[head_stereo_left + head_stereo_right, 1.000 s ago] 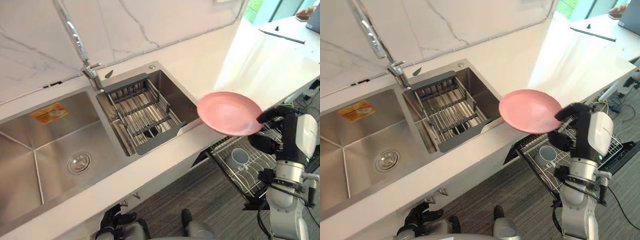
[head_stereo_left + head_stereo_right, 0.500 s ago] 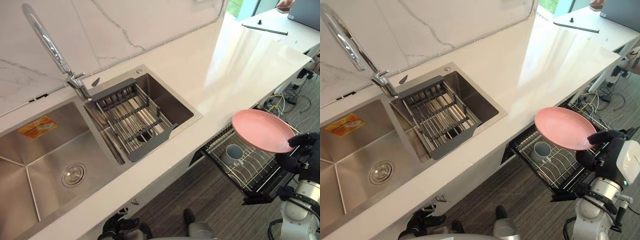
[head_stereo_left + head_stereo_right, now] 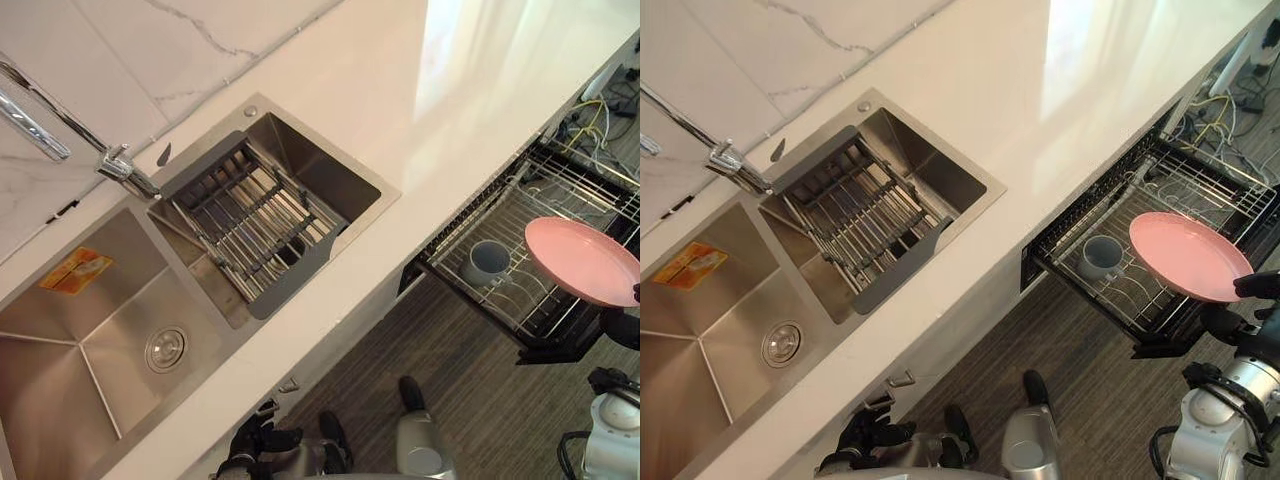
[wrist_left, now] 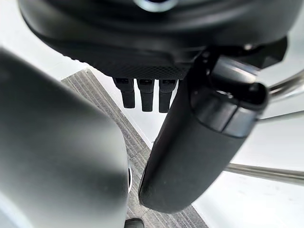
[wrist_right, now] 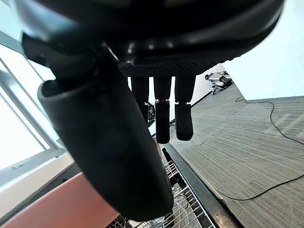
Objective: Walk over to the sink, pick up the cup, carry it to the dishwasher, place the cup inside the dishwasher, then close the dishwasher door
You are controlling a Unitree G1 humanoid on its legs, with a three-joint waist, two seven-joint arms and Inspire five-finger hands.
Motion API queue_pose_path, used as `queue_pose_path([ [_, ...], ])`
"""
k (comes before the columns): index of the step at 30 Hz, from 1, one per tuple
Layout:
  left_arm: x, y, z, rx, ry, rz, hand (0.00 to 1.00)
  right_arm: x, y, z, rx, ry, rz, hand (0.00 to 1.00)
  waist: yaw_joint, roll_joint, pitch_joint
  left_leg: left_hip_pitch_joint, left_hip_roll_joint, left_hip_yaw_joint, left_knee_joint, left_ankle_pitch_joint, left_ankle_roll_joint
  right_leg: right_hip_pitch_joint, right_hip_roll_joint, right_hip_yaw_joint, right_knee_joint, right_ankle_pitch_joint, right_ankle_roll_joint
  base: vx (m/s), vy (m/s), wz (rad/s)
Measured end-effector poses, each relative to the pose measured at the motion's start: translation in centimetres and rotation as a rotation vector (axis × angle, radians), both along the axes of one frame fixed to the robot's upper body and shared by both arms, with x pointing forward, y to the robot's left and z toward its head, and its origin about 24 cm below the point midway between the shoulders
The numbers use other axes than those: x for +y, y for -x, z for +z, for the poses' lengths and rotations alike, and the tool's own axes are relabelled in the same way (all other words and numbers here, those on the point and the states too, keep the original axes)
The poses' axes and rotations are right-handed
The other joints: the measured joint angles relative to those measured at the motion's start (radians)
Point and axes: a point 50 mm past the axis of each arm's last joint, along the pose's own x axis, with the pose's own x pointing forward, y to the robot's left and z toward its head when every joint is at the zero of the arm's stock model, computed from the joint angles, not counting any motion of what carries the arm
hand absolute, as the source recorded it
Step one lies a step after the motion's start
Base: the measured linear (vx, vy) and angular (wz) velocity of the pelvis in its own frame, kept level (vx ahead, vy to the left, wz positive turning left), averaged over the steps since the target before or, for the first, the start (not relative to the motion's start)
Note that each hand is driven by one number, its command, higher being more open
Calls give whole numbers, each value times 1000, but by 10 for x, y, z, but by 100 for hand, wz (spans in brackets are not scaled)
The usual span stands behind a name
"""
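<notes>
White stone worktop (image 3: pixel 400 110) runs along a marbled wall, with a steel sink let into it: two basins, one large (image 3: pixel 90 350) and one small (image 3: pixel 320 170). A single grey drain rack (image 3: pixel 255 215) sits across the small basin, and one chrome tap (image 3: pixel 60 135) stands behind the divide. The only label is an orange sticker (image 3: pixel 76 271) on the large basin's wall; its print is too small to read.

Below the worktop's edge, the dishwasher rack (image 3: pixel 505 298) is pulled out over the striped grey floor (image 3: pixel 450 370). One grey cup (image 3: pixel 487 262) stands upright in it, mouth up.

The right hand (image 3: pixel 1258 288) pinches the rim of one pink plate (image 3: pixel 1189 255), held over the rack just beside the cup. The left hand (image 3: pixel 866 438) hangs low, fingers loose, holding nothing.
</notes>
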Motion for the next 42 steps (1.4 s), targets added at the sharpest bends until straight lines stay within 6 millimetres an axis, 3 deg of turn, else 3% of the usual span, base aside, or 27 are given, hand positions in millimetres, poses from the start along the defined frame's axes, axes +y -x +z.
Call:
queue_pose_path([
  [7,0,-13,6,-55,-15,-2,90,-9,-27,17,-114,-38,25,30,10,-4,63,-28,-5,5,-8,8,5,-49,-3,6,33,-12,4,0,0,0],
  [13,1,-26,12,-103,-19,2,90,-15,-53,9,-143,-169,58,30,33,-7,99,-50,-4,6,-15,12,4,-76,-1,6,39,-12,4,0,0,0],
  [17,0,-34,16,-136,-12,8,90,-16,-59,8,-190,-241,65,30,45,-9,130,-49,-4,0,-21,17,4,-88,0,-1,65,-14,1,1,-5,5],
  [30,-3,-51,24,-195,14,38,90,-21,-72,7,-284,-395,54,30,56,-27,151,-62,-6,4,-45,37,2,-117,-5,-3,78,-19,-1,0,0,0],
  [31,-6,-53,25,-199,22,40,90,-21,-75,7,-286,-405,53,90,56,-28,154,-62,-6,5,-45,37,2,-119,-4,-2,79,-19,-1,0,0,0],
  [36,-17,-59,27,-218,57,67,90,-23,-84,9,-325,-470,43,90,58,-29,156,-63,-5,15,-45,37,2,-126,-2,5,82,-19,-1,-5,-3,-3],
  [42,-17,-59,27,-219,56,88,90,-21,-91,17,-350,-475,57,90,65,-30,157,-64,-2,36,-46,37,1,-136,2,19,81,-18,-1,-5,-5,-9],
])
